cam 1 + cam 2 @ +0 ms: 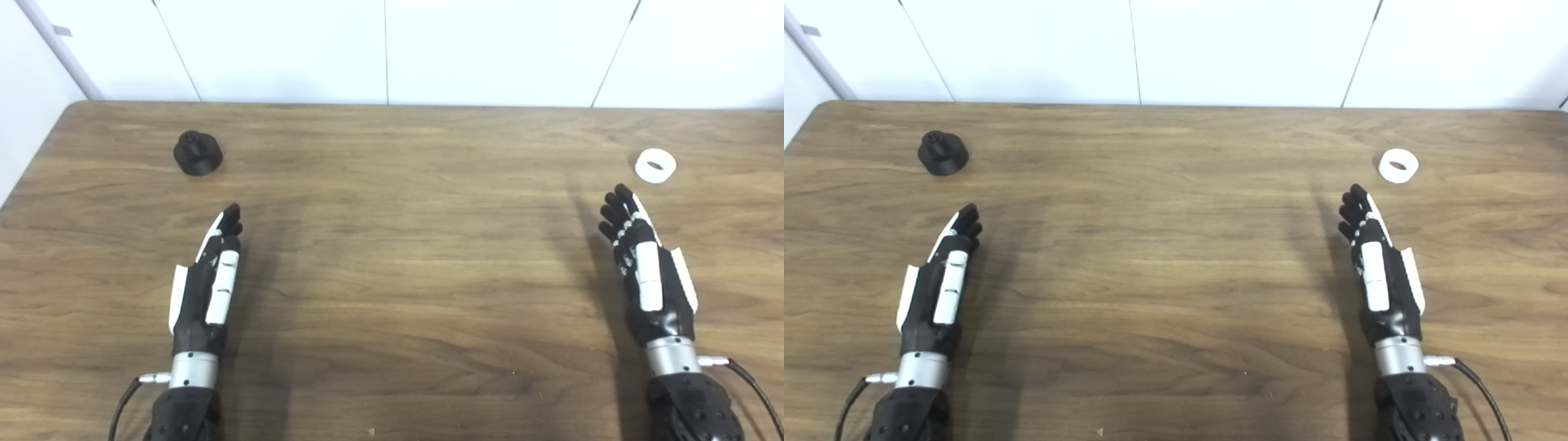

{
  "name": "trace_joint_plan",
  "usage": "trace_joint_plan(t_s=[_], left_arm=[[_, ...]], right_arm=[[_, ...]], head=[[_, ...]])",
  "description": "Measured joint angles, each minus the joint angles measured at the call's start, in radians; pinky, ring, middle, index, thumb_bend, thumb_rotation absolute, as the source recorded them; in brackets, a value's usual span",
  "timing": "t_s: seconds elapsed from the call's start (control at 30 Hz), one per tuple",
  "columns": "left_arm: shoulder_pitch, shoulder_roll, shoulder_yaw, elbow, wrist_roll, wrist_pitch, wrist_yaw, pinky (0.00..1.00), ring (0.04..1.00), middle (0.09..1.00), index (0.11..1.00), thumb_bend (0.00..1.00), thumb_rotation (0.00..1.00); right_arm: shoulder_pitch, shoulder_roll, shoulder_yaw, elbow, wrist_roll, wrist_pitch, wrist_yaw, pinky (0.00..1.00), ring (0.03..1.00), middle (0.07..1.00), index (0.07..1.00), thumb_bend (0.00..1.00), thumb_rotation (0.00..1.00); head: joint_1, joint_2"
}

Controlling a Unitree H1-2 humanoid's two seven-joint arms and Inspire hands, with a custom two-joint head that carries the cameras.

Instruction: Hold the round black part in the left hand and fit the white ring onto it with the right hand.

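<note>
Brightness: even, bright indoor light.
Shadows: soft, dark bands on the wooden table (pixel 392 275) beside each arm, on the inner side, stretching toward 12 o'clock.
Glare: pale sheen at 12 o'clock.
Sharpness: slightly soft throughout; fine detail smeared.

No text, label, brand or number can be read anywhere. No sign shows in either view.
</note>
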Motion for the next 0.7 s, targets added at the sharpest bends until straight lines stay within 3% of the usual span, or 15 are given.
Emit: trace_joint_plan(t_s=[0.1, 0.13, 0.33, 0.7], left_arm=[[0.0, -0.002, -0.007, 0.002, 0.014, -0.017, 0.002, 0.98, 0.956, 0.958, 0.937, 0.51, 0.87], [0.0, -0.003, -0.009, 0.003, 0.019, -0.021, 0.004, 0.98, 0.955, 0.957, 0.936, 0.51, 0.87], [-0.002, -0.008, -0.02, 0.009, 0.052, -0.03, 0.015, 0.99, 0.959, 0.954, 0.934, 0.52, 0.88], [-0.007, -0.012, -0.044, 0.017, 0.093, -0.062, 0.045, 0.99, 0.969, 0.963, 0.939, 0.49, 0.9]], right_arm=[[-0.002, -0.006, -0.001, 0.009, 0.011, -0.029, 0.004, 0.94, 0.938, 0.949, 0.956, 0.52, 1.0], [-0.005, -0.009, -0.003, 0.016, 0.017, -0.037, 0.009, 0.95, 0.94, 0.951, 0.957, 0.52, 1.0], [-0.024, -0.044, -0.009, 0.054, 0.034, -0.076, 0.023, 0.97, 0.954, 0.961, 0.964, 0.5, 1.0], [-0.043, -0.068, -0.023, 0.085, 0.075, -0.077, 0.042, 1.0, 0.97, 0.972, 0.978, 0.49, 1.0]], head=[[0.034, -0.028], [0.072, -0.053], [0.129, -0.098], [0.155, -0.112]])
